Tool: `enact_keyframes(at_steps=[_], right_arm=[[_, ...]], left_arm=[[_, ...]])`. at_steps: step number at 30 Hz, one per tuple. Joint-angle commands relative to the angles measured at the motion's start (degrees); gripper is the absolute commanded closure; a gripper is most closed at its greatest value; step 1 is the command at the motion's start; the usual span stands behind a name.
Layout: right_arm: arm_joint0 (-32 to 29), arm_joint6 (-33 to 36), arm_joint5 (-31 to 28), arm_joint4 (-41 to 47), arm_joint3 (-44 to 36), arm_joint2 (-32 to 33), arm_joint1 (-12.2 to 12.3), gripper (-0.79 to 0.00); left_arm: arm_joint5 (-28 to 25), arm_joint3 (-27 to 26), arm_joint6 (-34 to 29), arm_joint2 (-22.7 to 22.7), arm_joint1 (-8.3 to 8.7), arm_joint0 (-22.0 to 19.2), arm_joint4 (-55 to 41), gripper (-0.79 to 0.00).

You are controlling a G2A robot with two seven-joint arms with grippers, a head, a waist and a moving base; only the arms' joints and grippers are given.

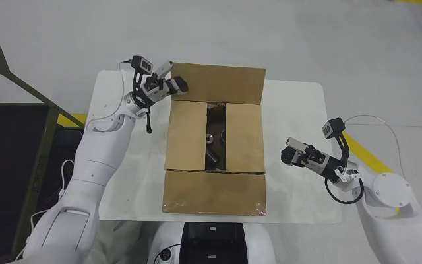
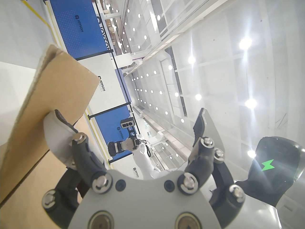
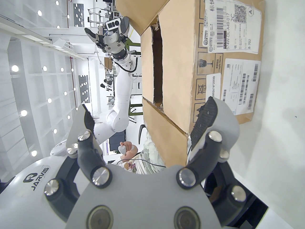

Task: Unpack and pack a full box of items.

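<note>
A brown cardboard box (image 1: 214, 142) stands in the middle of the white table (image 1: 297, 105). Its far flap (image 1: 221, 82) and near flap (image 1: 214, 191) are folded out. The two side flaps lie nearly flat, and a narrow gap between them shows dark items (image 1: 212, 157) inside. My left gripper (image 1: 177, 86) is open at the far flap's left corner; in the left wrist view one finger (image 2: 58, 122) touches that flap (image 2: 54, 84). My right gripper (image 1: 288, 152) is open and empty, a short way right of the box. In the right wrist view it (image 3: 146, 115) faces the labelled box side (image 3: 226, 48).
A black rack (image 1: 23, 165) stands to the left of the table. Bare tabletop lies to the right of the box and in a narrower strip to its left. Yellow floor tape (image 1: 362, 148) runs past the table's right side.
</note>
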Motion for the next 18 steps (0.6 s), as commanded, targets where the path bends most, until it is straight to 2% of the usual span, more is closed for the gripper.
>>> enact_keyframes(at_steps=[1, 11, 18], right_arm=[[0.00, 0.00, 0.00, 0.00, 0.00, 0.00, 0.00, -0.785], [0.00, 0.00, 0.00, 0.00, 0.00, 0.00, 0.00, -0.785], [0.00, 0.00, 0.00, 0.00, 0.00, 0.00, 0.00, -0.785]], left_arm=[[0.13, 1.14, -0.04, 0.72, -0.27, -1.15, 0.27, -0.785], [1.27, 9.68, 3.41, 4.58, -1.89, -6.36, 3.39, -0.785], [0.02, 16.38, 6.46, 6.44, -2.81, -9.53, 7.47, -0.785]])
